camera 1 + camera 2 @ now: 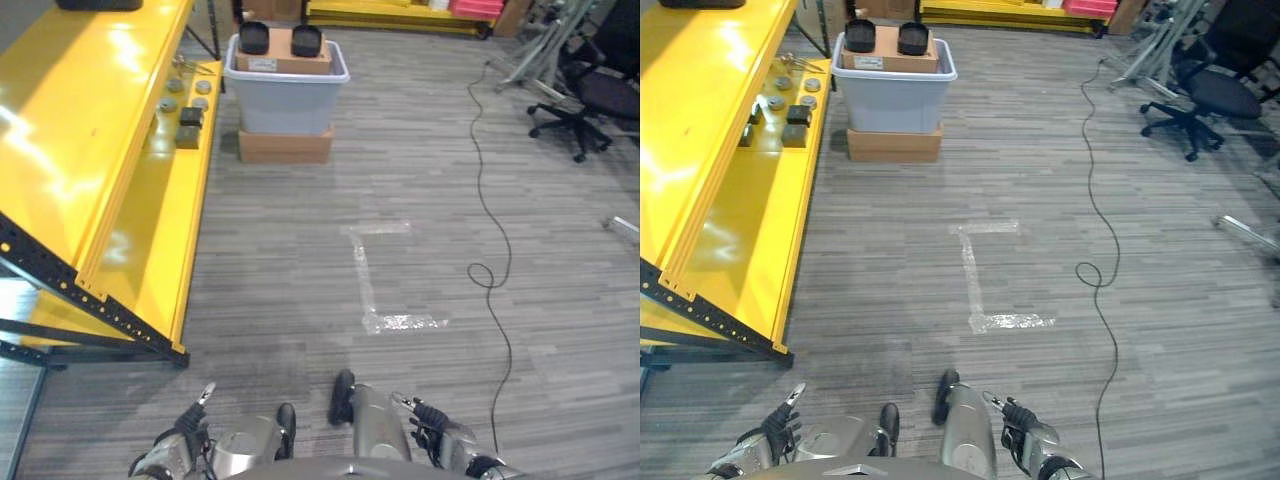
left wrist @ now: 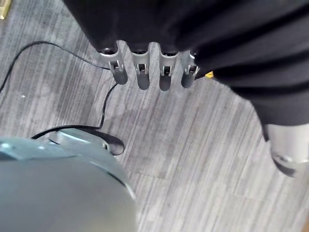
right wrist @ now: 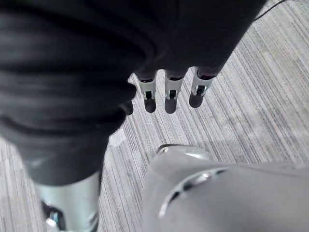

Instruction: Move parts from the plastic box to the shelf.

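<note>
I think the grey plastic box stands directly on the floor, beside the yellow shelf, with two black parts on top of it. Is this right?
Not quite. The plastic box does not stand directly on the floor: it rests on a flat cardboard box, as the left eye view shows. The rest holds: it is beside the yellow shelf, with two black parts on top.

You get bright, even light from overhead. Strong white glare sits on the yellow shelf (image 1: 70, 150) top, washing out patches of it. The grey floor (image 1: 420, 200) shows only soft, faint shadows. In both wrist views, the nearest surfaces are blurred, while the floor beyond stays fairly clear.
</note>
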You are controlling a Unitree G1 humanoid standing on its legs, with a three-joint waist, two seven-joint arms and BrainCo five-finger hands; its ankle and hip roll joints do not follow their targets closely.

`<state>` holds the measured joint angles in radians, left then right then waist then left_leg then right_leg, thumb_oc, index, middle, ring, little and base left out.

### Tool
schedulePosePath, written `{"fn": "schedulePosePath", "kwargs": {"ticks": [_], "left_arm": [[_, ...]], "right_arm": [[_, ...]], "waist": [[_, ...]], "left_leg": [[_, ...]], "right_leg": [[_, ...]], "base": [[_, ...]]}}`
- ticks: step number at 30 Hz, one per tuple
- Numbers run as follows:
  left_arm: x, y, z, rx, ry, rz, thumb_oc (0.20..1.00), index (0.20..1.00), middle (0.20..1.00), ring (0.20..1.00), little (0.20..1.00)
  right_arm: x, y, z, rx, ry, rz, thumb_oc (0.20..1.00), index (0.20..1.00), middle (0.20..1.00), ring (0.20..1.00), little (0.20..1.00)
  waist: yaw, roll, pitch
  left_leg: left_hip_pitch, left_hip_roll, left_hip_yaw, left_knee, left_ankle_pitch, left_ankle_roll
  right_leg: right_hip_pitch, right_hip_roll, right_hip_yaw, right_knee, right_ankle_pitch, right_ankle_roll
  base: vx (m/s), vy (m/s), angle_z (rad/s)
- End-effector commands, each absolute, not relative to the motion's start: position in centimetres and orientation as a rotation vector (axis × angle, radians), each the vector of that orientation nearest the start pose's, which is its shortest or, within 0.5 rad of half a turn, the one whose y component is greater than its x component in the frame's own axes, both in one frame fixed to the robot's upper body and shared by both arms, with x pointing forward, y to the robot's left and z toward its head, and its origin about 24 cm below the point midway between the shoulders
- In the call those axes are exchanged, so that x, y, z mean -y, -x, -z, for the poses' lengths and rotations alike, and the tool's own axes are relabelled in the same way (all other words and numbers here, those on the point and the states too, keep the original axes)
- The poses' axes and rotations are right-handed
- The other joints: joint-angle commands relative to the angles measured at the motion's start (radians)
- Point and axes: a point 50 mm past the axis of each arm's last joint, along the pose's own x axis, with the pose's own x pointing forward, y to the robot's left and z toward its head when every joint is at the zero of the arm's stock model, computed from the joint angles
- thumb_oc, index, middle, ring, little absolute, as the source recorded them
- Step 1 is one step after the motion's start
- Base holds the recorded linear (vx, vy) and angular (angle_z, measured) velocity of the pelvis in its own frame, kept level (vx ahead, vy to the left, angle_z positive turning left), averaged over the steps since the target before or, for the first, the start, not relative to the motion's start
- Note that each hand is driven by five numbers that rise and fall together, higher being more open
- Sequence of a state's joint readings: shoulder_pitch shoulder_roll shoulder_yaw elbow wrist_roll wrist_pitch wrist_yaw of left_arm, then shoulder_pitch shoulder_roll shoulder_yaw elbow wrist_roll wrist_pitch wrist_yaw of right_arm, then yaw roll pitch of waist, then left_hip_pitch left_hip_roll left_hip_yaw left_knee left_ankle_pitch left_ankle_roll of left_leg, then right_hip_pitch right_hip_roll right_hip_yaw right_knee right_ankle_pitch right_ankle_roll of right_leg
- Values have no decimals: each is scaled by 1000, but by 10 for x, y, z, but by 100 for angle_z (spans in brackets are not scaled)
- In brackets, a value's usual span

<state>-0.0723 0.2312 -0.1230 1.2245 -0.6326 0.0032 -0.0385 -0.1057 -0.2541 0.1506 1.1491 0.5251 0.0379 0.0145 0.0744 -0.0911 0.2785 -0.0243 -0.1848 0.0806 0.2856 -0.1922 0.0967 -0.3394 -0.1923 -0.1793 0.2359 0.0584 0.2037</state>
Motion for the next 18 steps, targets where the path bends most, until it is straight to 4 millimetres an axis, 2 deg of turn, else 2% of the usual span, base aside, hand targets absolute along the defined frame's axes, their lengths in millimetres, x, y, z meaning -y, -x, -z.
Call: {"fn": "schedulePosePath", "kwargs": {"ticks": [1, 2, 6, 9, 10, 12, 13, 15, 16, 18], "left_arm": [[-228, -100, 160, -1122, 269, -336, 1000, 1000, 1000, 1000, 1000], [-230, -98, 160, -1124, 260, -330, 1000, 1000, 1000, 1000, 1000], [-226, -95, 161, -1125, 263, -316, 1000, 1000, 1000, 1000, 1000], [-223, -98, 161, -1109, 300, -329, 1000, 1000, 1000, 1000, 1000], [-223, -99, 161, -1106, 304, -330, 1000, 1000, 1000, 1000, 1000], [-220, -104, 160, -1075, 351, -360, 1000, 1000, 1000, 1000, 1000], [-218, -108, 159, -1061, 357, -366, 1000, 1000, 1000, 1000, 1000], [-215, -114, 158, -1049, 357, -349, 1000, 1000, 1000, 1000, 1000], [-213, -119, 157, -1042, 350, -330, 1000, 1000, 1000, 1000, 1000], [-210, -125, 155, -1030, 343, -307, 1000, 1000, 1000, 1000, 1000]], "right_arm": [[244, -135, 146, -1078, -155, 287, 1000, 1000, 1000, 1000, 1000], [244, -131, 147, -1090, -159, 287, 1000, 1000, 1000, 1000, 1000], [248, -122, 150, -1123, -153, 298, 1000, 1000, 1000, 1000, 1000], [247, -123, 150, -1139, -138, 305, 1000, 1000, 1000, 1000, 1000], [247, -123, 150, -1139, -136, 304, 1000, 1000, 1000, 1000, 1000], [248, -127, 148, -1140, -107, 293, 1000, 1000, 1000, 1000, 1000], [250, -129, 147, -1134, -99, 299, 1000, 1000, 1000, 1000, 1000], [253, -131, 145, -1123, -96, 323, 1000, 1000, 1000, 1000, 1000], [256, -131, 144, -1116, -95, 334, 1000, 1000, 1000, 1000, 1000], [260, -132, 142, -1108, -97, 348, 1000, 1000, 1000, 1000, 1000]], "waist": [[30, 9, -62], [31, 4, -68], [25, 5, -100], [17, 10, -130], [17, 10, -131], [10, 13, -143], [12, 8, -139], [17, 5, -122], [20, 3, -109], [29, 7, -83]], "left_leg": [[104, 9, -134, -44, -86, 32], [120, 18, -134, -40, -99, 30], [158, 70, -132, -32, -119, 0], [192, 140, -114, -12, -133, -43], [193, 145, -112, -9, -130, -46], [161, 223, -71, 102, -21, -86], [106, 250, -63, 225, 39, -97], [-32, 274, -69, 462, 95, -107], [-109, 267, -72, 533, 103, -103], [-198, 228, -50, 530, 83, -86]], "right_leg": [[99, -25, -14, -209, 201, 31], [108, -33, -14, -212, 208, 34], [155, -23, -10, -180, 124, 11], [172, 8, -3, -100, 67, -36], [172, 11, -3, -96, 62, -39], [193, 46, -19, -87, 12, -85], [212, 60, -24, -95, -5, -111], [241, 89, -25, -107, -23, -149], [255, 102, -26, -116, -28, -162], [280, 120, -26, -130, -33, -166]], "base": [[541, -193, 28], [608, -216, 7], [532, -178, 32], [427, -166, 36], [361, -186, 38], [334, -235, 26], [284, -264, 20], [207, -250, 9], [190, -195, 2], [253, -84, -8]]}}
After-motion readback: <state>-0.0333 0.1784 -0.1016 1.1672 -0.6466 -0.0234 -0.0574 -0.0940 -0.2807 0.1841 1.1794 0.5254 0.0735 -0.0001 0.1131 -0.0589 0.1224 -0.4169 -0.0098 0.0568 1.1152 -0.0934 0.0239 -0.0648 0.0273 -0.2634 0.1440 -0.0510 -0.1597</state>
